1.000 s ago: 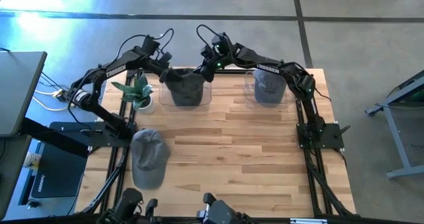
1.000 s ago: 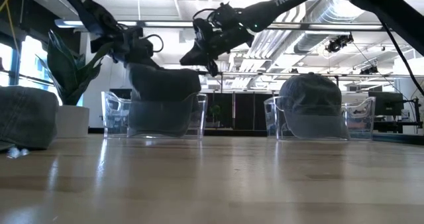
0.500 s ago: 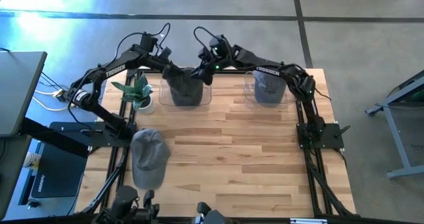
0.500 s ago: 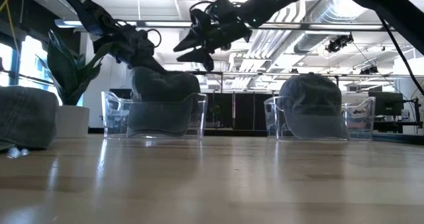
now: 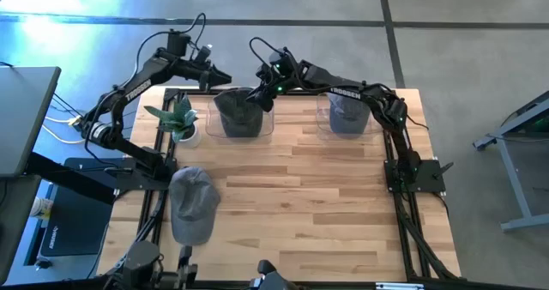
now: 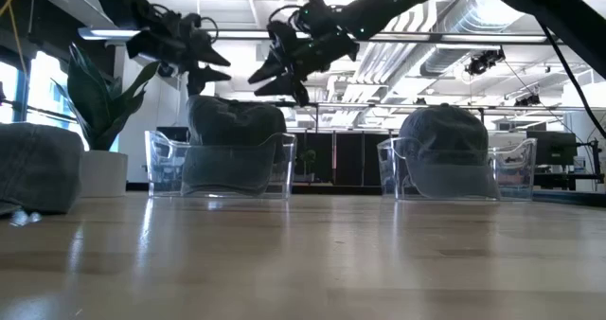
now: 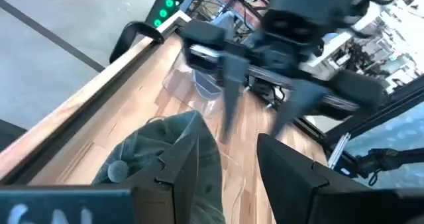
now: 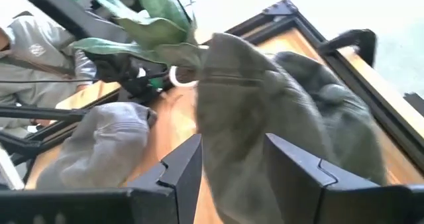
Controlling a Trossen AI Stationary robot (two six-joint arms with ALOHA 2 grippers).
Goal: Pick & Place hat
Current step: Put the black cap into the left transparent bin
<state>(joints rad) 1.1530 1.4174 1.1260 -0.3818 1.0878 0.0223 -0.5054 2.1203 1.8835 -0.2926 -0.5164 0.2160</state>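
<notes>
Step in hand: the release of the grey cap (image 5: 241, 114) into the clear bin (image 5: 262, 129) is judged nearly done; both arms are best lifted straight up, clear of the crown.
Cap: it is sitting in the bin at the surface's (image 5: 300, 196) 11 o'clock edge.
Left end effector (image 5: 214, 74): fingers are being held apart, empty, at the cap's 10 o'clock.
Right end effector (image 5: 259, 99): fingers are being held apart above the cap's 2 o'clock side, gripping nothing.
Care: the bin rim is to be avoided.
</notes>
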